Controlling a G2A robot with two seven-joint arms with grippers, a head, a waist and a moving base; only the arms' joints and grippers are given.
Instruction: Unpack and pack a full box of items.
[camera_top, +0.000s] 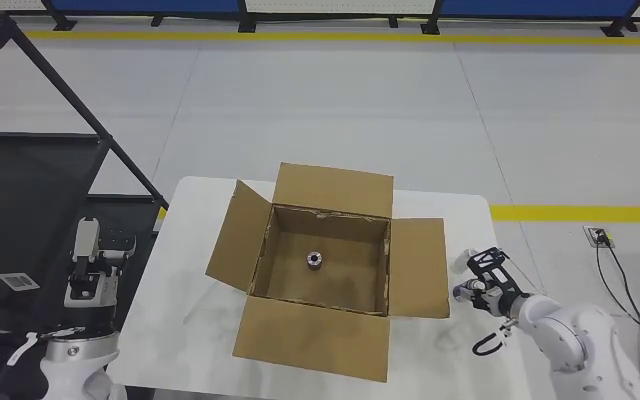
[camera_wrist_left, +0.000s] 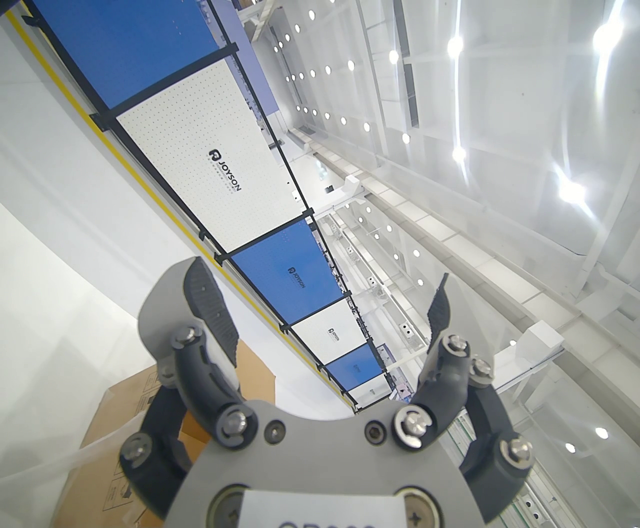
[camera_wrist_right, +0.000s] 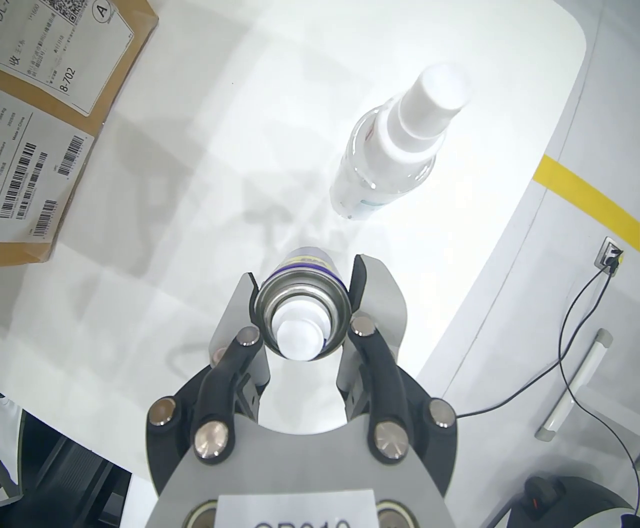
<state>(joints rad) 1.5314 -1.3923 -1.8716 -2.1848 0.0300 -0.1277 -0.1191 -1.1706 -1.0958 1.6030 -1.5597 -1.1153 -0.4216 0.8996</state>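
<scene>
Box (camera_top: 310, 338) at the middle of the white counter (camera_top: 200, 300), plain brown cardboard, wide open, all four flaps (camera_top: 418, 268) folded outward.

Over on the left edge of the counter, the left gripper (camera_wrist_left: 320, 300) is tipped up toward the ceiling. It's released, jaws spread wide, with nothing between them. The ribbed black pads (camera_wrist_left: 207, 300) sit on smooth grey fingers, and a corner of the cardboard is just beside it.

Into the box now: one small round item (camera_top: 314, 260) lies on the bottom near the middle, ringed in purple with a pale centre. It's too small to say more.

The right flap carries white printed labels (camera_wrist_right: 30, 170) with barcodes.

On the right side of the counter, the right gripper (camera_wrist_right: 305, 280) is clenched around a spray can (camera_wrist_right: 302, 312). The can is upright, a shiny metal cylinder with a purple band and a white nozzle, and a finger presses in on either side just below its rim. I can't tell whether its base is on the counter.

Just beyond the can stands a bottle (camera_wrist_right: 385, 160), clear plastic, round-shouldered, with a tall white cap. It stands upright on the counter near the rounded far corner, apart from the can.
</scene>
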